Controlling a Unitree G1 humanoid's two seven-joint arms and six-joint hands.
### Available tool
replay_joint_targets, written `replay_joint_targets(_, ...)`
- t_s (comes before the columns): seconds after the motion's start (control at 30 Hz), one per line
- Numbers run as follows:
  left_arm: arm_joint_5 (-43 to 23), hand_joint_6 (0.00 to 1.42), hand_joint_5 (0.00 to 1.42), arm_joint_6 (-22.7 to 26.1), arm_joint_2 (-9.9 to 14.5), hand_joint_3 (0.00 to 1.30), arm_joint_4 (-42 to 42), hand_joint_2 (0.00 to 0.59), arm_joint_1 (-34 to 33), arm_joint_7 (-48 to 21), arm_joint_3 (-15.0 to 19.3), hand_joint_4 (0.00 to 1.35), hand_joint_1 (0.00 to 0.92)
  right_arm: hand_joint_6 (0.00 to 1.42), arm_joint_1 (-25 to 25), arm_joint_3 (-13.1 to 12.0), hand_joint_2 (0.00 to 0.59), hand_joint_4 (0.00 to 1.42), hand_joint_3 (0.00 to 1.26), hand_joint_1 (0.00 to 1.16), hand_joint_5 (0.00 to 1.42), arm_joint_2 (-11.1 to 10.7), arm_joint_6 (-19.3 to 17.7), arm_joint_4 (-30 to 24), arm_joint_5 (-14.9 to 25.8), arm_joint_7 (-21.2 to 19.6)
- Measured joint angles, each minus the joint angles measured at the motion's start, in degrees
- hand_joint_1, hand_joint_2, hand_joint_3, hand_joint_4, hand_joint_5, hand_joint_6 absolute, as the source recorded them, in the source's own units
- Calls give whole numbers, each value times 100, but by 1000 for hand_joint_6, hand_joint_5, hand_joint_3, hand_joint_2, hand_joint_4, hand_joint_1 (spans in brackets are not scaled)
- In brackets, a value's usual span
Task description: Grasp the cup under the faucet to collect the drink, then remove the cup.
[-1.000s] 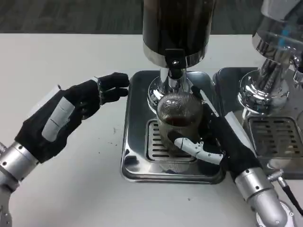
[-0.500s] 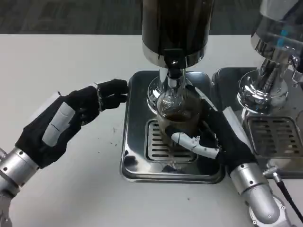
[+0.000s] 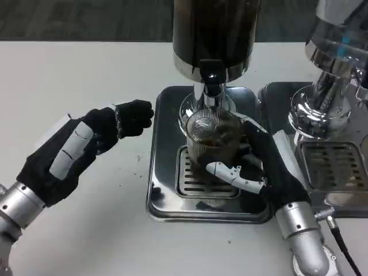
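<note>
From the head view I see my right robot hand (image 3: 261, 167) wrapped around the cup (image 3: 214, 141), holding it from the right side with one white finger (image 3: 236, 177) across its front. The cup stands upright on the metal drip tray (image 3: 167, 195), directly under the faucet (image 3: 210, 86) of the dark dispenser (image 3: 215, 34), and it has some brown drink inside. My left robot hand (image 3: 95, 138) hovers over the white desk (image 3: 75, 75), left of the tray, with its fingers curled in and holding nothing.

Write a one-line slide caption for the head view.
Right hand grips ribbed clear glass cup under dark dispenser's faucet; left hand hovers beside steel drip tray.
</note>
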Motion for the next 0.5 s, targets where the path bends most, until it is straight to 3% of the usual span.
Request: replay_joint_targets(0.5, 172, 205, 226, -19, 4, 295, 32, 197, 0, 49, 1, 237, 0, 979, 131, 142, 217, 565, 446, 704, 670, 74, -232, 126, -461, -877)
